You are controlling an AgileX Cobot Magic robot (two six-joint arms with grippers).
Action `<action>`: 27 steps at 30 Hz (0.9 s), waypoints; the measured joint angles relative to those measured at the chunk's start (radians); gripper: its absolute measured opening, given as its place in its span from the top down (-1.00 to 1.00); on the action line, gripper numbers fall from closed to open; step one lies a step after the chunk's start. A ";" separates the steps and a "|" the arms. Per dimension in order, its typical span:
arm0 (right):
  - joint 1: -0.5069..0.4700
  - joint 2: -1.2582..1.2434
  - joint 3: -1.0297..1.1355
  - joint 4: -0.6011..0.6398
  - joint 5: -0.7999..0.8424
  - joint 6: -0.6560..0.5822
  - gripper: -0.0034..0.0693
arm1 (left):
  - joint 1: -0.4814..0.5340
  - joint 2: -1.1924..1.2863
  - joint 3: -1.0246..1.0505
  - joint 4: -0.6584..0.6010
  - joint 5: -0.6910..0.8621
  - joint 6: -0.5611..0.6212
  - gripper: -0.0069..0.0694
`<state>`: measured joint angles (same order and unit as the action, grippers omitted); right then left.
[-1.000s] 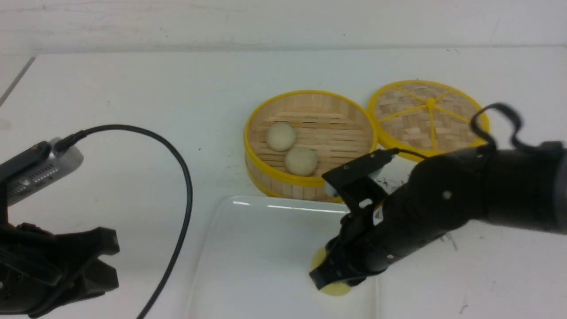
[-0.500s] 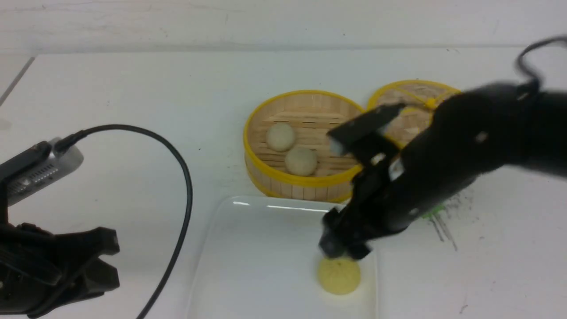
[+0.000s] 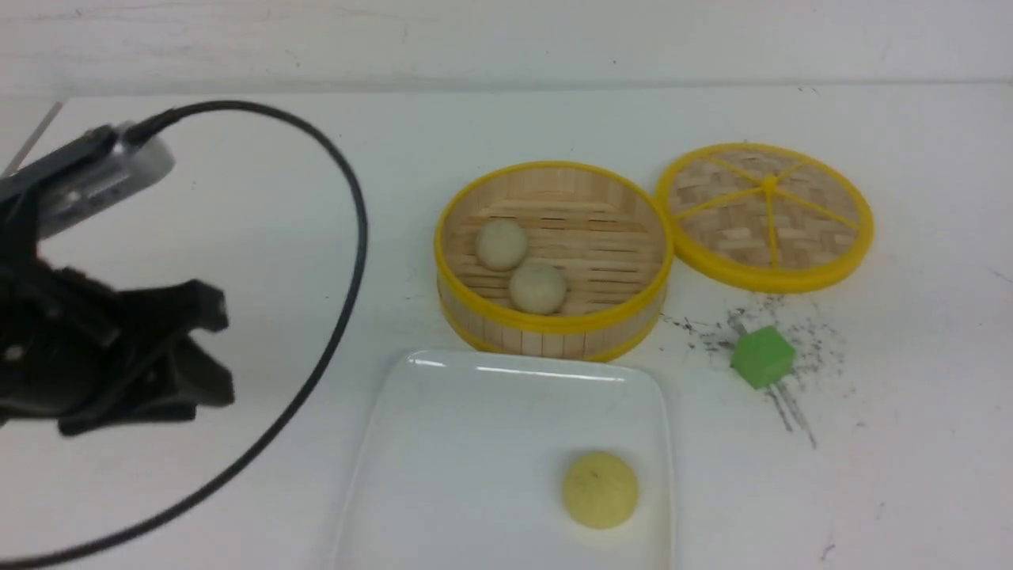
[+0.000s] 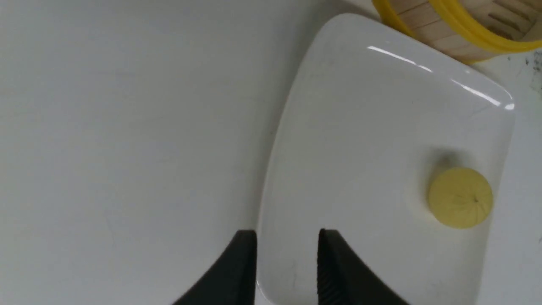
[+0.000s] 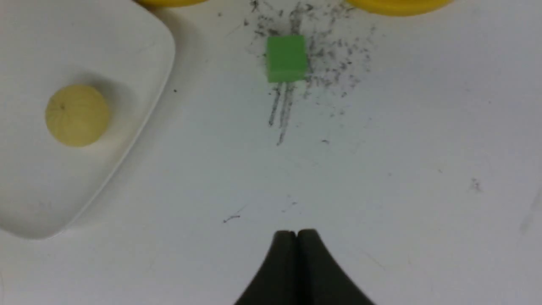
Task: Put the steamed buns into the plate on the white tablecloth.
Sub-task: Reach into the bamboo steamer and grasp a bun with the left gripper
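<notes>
One pale yellow steamed bun (image 3: 600,489) (image 4: 460,197) (image 5: 77,115) lies free on the glossy white plate (image 3: 475,427) (image 4: 360,127) (image 5: 63,42), near its right rim. Two beige steamed buns (image 3: 502,244) (image 3: 538,286) sit in the bamboo steamer. My left gripper (image 3: 218,348) (image 4: 288,237) hangs open at the left over the white tablecloth (image 3: 554,119), with nothing between its fingers; the wrist view shows it above the plate's left edge. My right gripper (image 5: 297,234) is shut and empty above bare cloth, out of the front view.
The round yellow-rimmed steamer (image 3: 554,328) stands just behind the plate, its woven lid (image 3: 766,212) flat to its right. A green cube (image 3: 762,358) (image 5: 286,58) sits among dark scuff marks right of the plate. A black cable (image 3: 352,237) loops from my left wrist.
The right arm let go of the yellow bun on the plate, pulled back out of the front view and shut its jaws. The left arm lifted and its jaws spread wider.
</notes>
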<state>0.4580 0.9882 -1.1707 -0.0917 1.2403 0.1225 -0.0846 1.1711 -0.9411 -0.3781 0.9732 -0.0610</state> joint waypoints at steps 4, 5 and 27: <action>-0.002 -0.159 0.143 0.001 -0.023 0.017 0.95 | -0.111 0.158 -0.104 -0.005 -0.022 0.025 -0.05; -0.002 -0.200 0.190 0.001 -0.051 0.018 0.95 | -0.144 0.201 -0.149 -0.007 -0.028 0.025 -0.10; -0.002 -0.306 0.541 0.000 -0.414 0.022 0.92 | -0.479 1.013 -1.077 0.296 0.087 -0.187 -0.30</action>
<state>0.4563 0.6823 -0.6297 -0.0916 0.8265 0.1443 -0.5636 2.1841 -2.0178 -0.0824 1.0606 -0.2480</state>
